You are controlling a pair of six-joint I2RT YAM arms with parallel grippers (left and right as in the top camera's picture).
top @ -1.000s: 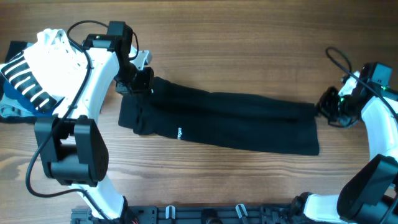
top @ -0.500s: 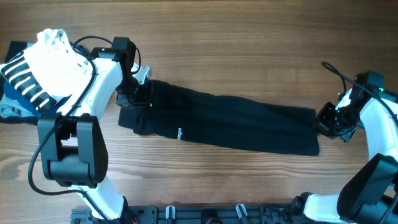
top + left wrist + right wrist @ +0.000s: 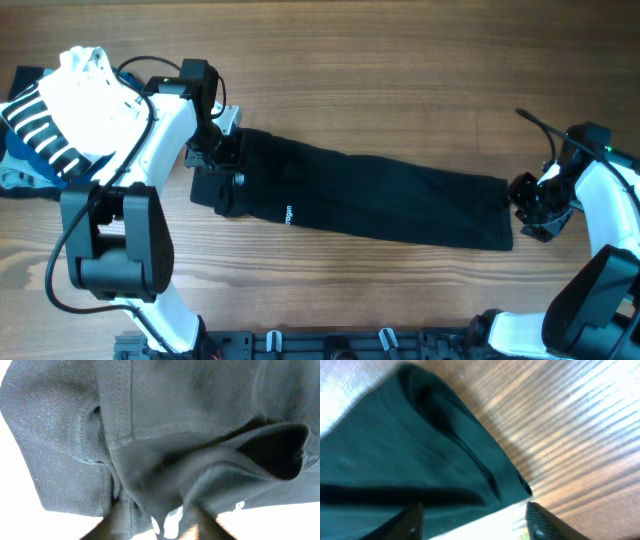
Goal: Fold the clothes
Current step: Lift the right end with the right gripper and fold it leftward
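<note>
**Asker:** What lies left of the black shirt (image 3: pixel 380 200)?

**Describer:** Well to its left, at the edge of the wooden table (image 3: pixel 400 60), a navy-and-white striped garment (image 3: pixel 38 125) lies partly under a crumpled white garment (image 3: pixel 82 85). Both are apart from the shirt.

**Asker:** And the shirt itself?

**Describer:** It lies flat as a long, narrow band across the middle of the table, slanting slightly downward toward its right end. A tiny white print (image 3: pixel 288 213) sits near its lower edge, toward the left end.

**Asker:** What is the left gripper (image 3: pixel 222 152) doing?

**Describer:** It sits on the shirt's left end. In the left wrist view its fingers (image 3: pixel 117 522) are opening over a bunched fold of the black cloth, with layers gaping open to the right of it.

**Asker:** And the right gripper (image 3: pixel 527 200)?

**Describer:** It hangs just beside the shirt's right end. In the right wrist view its fingers (image 3: pixel 537 520) stand wide apart, the shirt's folded corner lying between them on bare wood, and nothing is pinched.
</note>
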